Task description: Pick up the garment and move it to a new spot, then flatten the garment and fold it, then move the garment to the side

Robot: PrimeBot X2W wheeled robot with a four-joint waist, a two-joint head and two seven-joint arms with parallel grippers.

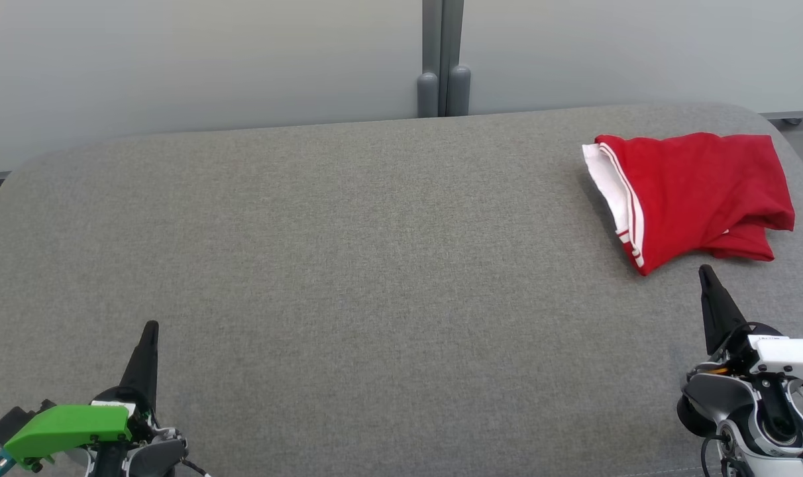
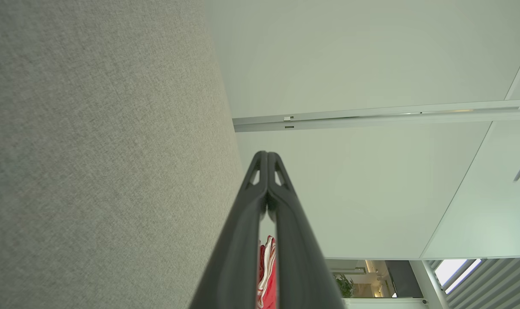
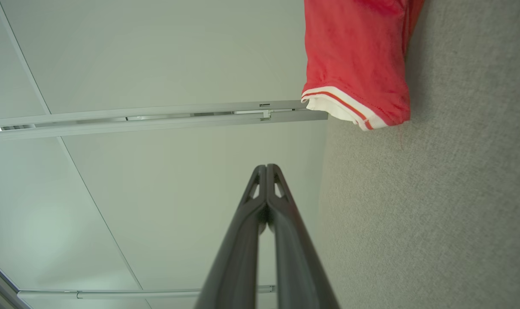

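Note:
The garment (image 1: 696, 192) is red with white trim and red stripes, lying folded at the far right of the grey padded table (image 1: 348, 265). Its striped edge (image 3: 354, 64) also appears in the right wrist view, and a sliver of the garment (image 2: 266, 274) peeks between the fingers in the left wrist view. My right gripper (image 1: 706, 271) hovers just in front of the garment's near edge, shut and holding nothing. At the lower left, far from the garment, my left gripper (image 1: 151, 326) is shut and empty. The wrist views show each gripper's tips pressed together, left gripper (image 2: 267, 153) and right gripper (image 3: 266, 166).
A pale wall with a grey vertical post (image 1: 442, 59) runs behind the table. The table's far edge curves down at both back corners. Wide bare grey surface stretches across the middle and left.

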